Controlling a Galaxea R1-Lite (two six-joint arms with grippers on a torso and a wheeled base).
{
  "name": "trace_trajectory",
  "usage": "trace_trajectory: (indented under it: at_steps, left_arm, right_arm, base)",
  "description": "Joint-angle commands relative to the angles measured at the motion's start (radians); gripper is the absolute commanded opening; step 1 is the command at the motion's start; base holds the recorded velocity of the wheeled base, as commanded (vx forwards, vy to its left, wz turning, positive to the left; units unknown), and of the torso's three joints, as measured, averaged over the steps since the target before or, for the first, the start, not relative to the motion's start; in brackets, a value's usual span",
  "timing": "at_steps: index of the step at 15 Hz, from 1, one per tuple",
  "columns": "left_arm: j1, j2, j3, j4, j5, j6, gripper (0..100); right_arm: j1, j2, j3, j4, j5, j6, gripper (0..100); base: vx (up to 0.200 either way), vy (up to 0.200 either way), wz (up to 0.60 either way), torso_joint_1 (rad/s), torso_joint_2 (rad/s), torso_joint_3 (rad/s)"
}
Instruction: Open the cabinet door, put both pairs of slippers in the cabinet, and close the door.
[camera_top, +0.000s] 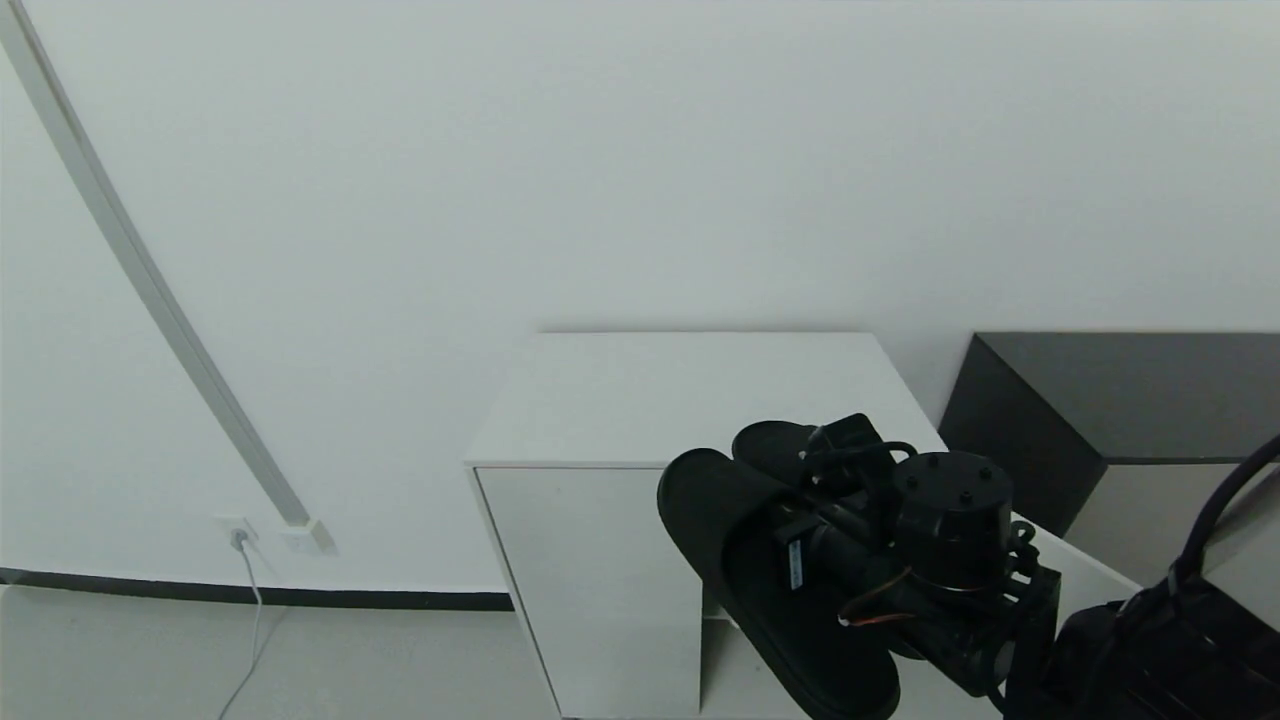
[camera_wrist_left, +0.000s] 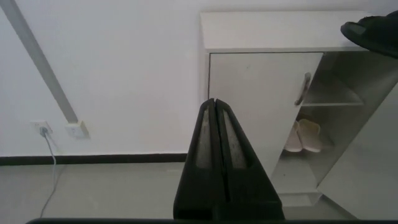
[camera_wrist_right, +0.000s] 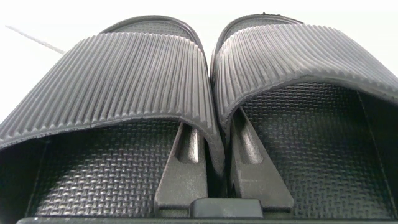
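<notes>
A pair of black slippers (camera_top: 760, 560) hangs in front of the white cabinet (camera_top: 690, 395), toes facing left, held side by side. My right gripper (camera_wrist_right: 214, 134) is shut on the two adjoining inner strap edges of the black slippers (camera_wrist_right: 143, 74). The cabinet's right door (camera_wrist_left: 367, 155) stands open, and its left door (camera_wrist_left: 261, 106) is closed. A pair of beige slippers (camera_wrist_left: 303, 135) rests inside the cabinet on a lower shelf. My left gripper (camera_wrist_left: 214, 106) is shut and empty, low and to the left of the cabinet (camera_wrist_left: 273, 28), pointing at it. One black slipper's tip (camera_wrist_left: 373, 31) pokes in near the cabinet top.
A dark grey box-like unit (camera_top: 1130, 395) stands right of the cabinet against the wall. A wall socket with a hanging cable (camera_top: 238, 532) and a slanted wall conduit (camera_top: 150, 280) are at the left. Bare floor (camera_top: 250, 660) lies left of the cabinet.
</notes>
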Motion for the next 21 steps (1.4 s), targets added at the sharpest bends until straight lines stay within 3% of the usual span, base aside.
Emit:
trace_trajectory:
  at_steps: [1,21]
  left_arm:
    - [0.001,0.001,0.0,0.0,0.0,0.0,0]
    - [0.001,0.001,0.0,0.0,0.0,-0.002,0]
  right_arm:
    - [0.002,-0.001,-0.003,-0.001,-0.001,0.0,0]
    - [0.073,-0.011,0.045,-0.024,-0.01,0.023,0]
  base:
    - [0.0,-0.2,0.0,0.002,-0.01,0.012]
    - [0.0,-0.01,0.0,0.0,0.0,0.0]
